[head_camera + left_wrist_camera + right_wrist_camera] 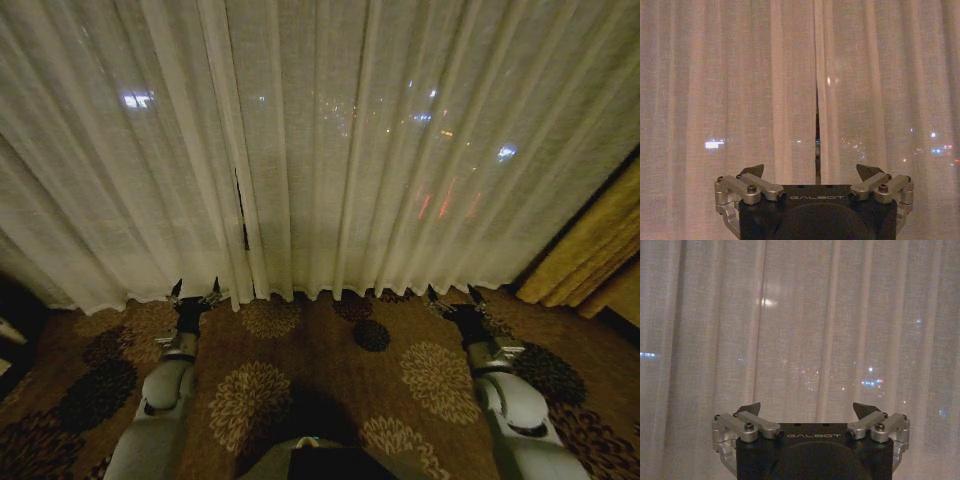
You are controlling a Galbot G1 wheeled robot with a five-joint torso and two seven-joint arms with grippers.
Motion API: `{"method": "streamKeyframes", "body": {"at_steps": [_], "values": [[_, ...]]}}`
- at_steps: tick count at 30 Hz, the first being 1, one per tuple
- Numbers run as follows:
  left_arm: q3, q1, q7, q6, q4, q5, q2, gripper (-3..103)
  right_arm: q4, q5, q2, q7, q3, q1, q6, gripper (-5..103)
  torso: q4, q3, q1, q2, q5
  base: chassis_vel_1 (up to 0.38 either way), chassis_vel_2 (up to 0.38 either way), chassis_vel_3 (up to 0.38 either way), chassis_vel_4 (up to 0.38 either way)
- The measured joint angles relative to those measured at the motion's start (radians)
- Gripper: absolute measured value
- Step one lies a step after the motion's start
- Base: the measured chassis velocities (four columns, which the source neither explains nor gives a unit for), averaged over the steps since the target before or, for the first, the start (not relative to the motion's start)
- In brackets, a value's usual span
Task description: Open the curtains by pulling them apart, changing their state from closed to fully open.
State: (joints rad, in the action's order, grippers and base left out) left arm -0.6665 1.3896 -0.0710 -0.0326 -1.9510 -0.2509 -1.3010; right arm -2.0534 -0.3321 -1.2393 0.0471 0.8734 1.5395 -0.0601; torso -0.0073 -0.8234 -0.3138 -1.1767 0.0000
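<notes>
The curtains hang closed across the window, a left panel (120, 150) and a right panel (420, 150), both sheer cream cloth with city lights glowing through. They meet at a narrow dark slit (241, 210). My left gripper (195, 292) is open, low near the hem, a little left of the slit and short of the cloth. In the left wrist view the slit (817, 135) sits straight ahead between the open fingers of the left gripper (811, 171). My right gripper (450, 295) is open too, facing the right panel's pleats (805, 315) from a short distance; the right gripper (807, 408) holds nothing.
A thicker golden-yellow drape (590, 250) hangs at the far right. Brown carpet with floral medallions (300, 400) lies between me and the hem. A dark object (15, 320) stands at the left edge.
</notes>
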Motion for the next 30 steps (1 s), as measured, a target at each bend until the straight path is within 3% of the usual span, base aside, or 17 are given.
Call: {"method": "streamKeyframes", "body": {"at_steps": [30], "values": [[-0.001,0.007,0.0,-0.044,0.025,0.004,-0.003,100,0.007,0.018,-0.007,0.007,0.002,0.017,0.011,100,-0.0001,0.0,0.0,0.0,0.0,0.0,0.0,0.0,0.0]]}}
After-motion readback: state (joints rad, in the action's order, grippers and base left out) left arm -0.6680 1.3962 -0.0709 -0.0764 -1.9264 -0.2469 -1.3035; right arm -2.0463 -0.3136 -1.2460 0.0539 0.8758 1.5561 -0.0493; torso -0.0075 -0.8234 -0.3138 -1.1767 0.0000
